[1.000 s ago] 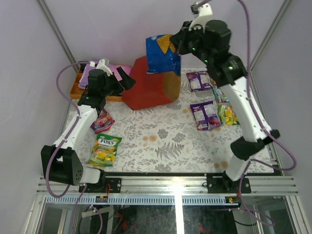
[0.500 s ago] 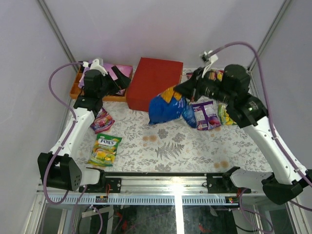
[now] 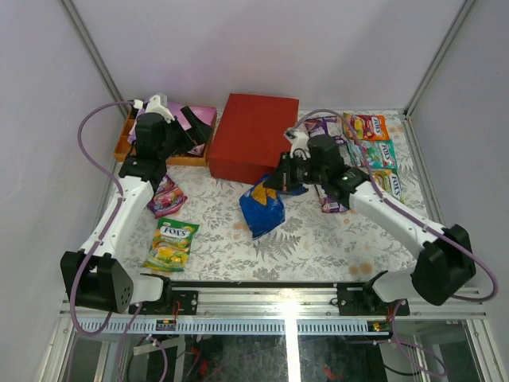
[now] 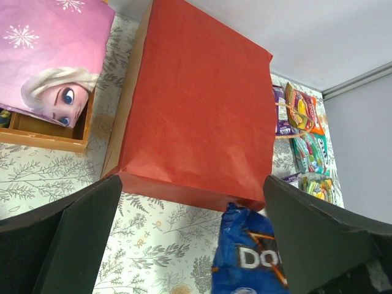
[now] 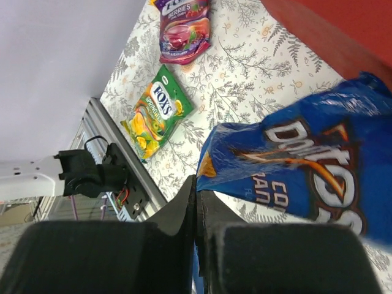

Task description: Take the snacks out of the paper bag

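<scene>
Pinches the top edge of the Doritos bag (image 3: 262, 208) with the right gripper (image 3: 280, 181), fingers (image 5: 177, 233) pressed flat together on the foil. Lets the rest of that bag trail away from the fingertips in the air above the table (image 3: 318, 239). Has the paper bag (image 3: 253, 135) just beside those fingers, lying on its side with a red face up; cannot tell whether it touches the Doritos bag. Holds the left gripper (image 3: 203, 127) spread as wide as it goes, with nothing between the fingers (image 4: 61, 245). Faces the paper bag straight ahead of the open fingertips, near but apart. Has the tray (image 3: 123, 147) and the pink cloth (image 3: 199, 113) lying in it just outside one left finger. Sees a green Fox's pack (image 3: 169, 243) and a berry pack (image 3: 165, 196) flat on the table, well ahead of the right fingertips in the wrist view. Sees purple packs (image 3: 322, 127), an orange pack (image 3: 367, 126) and a teal pack (image 3: 378, 153) clustered behind the right fingers, beside the paper bag.
</scene>
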Robot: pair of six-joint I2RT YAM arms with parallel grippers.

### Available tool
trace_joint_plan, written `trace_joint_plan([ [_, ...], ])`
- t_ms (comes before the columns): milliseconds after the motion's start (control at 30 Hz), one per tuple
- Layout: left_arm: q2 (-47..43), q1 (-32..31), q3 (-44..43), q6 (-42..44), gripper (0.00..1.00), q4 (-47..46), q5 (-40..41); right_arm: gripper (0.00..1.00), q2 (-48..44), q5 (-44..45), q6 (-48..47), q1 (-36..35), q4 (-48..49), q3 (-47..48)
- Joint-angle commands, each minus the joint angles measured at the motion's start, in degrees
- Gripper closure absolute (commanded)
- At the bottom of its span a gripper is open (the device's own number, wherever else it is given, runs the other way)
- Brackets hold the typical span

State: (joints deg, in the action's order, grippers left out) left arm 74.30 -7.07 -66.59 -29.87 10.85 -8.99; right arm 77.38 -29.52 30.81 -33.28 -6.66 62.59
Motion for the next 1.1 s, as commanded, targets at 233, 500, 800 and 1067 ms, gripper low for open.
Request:
trace_joint_plan([
  [233,1.81,0.34,-1.76,1.23,0.0,0.46,-0.78,0.99,10.64,7.72,7.97,-13.99,22.77,-7.12],
  [500,2.15,0.43,-2.31,3.11,0.0,2.07,-0.68,0.7,15.38,9.32,8.85,-18.78,25.05,-8.0],
  [800,2.78,0.41,-3.37,4.6,0.0,3.84,-0.51,0.01,6.43,19.44,-6.43,-18.76,7.83,-3.4],
  [1067,3.47,0.49,-3.76,4.68,0.0,3.68,-1.64,0.01,10.57,13.78,-12.82,-19.07,3.03,-1.22],
])
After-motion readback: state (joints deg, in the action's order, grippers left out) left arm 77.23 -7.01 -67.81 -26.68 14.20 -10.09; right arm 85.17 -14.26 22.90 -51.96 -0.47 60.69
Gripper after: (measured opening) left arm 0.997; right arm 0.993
